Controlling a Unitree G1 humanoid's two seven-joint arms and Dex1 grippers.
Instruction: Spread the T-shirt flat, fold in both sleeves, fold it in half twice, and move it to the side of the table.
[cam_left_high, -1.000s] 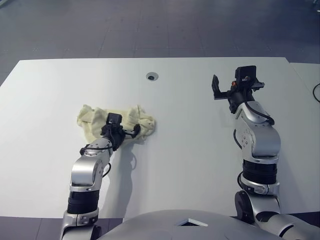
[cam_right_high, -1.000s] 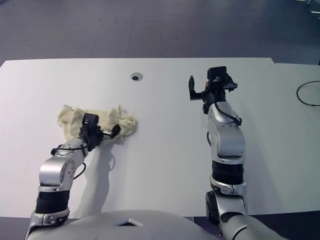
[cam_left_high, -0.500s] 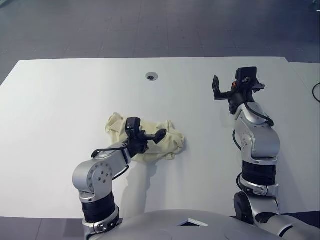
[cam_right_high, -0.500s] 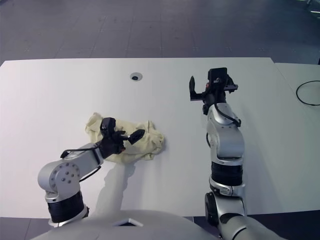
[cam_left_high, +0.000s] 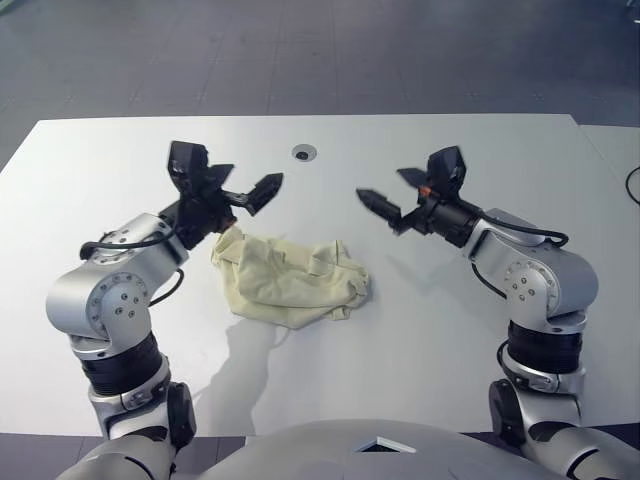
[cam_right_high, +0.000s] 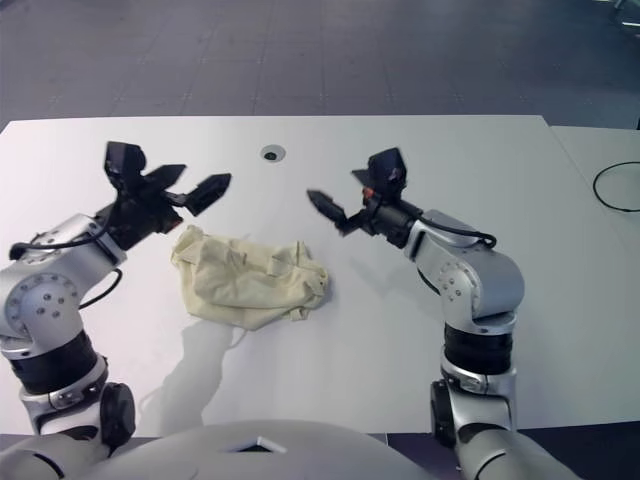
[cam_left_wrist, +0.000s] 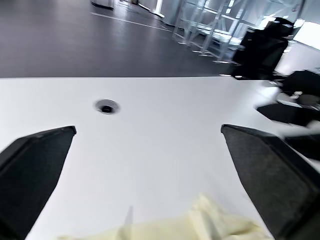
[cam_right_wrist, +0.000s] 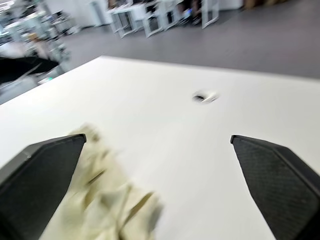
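Note:
A pale yellow T-shirt lies crumpled in a heap near the middle of the white table. My left gripper hovers open above the heap's far left corner, nothing between its fingers. My right gripper is open too, held above the table to the right of the heap and pointing towards the left gripper. In the left wrist view the T-shirt shows just below the spread fingers. The right wrist view has the T-shirt lying between its wide fingers.
A round cable hole sits in the table at the back centre. A black cable loops on the neighbouring surface at the far right. Bare tabletop surrounds the heap on all sides.
The left gripper dragged the T-shirt rightward to the middle, then rose up and left. The right arm swung from upright down towards the centre.

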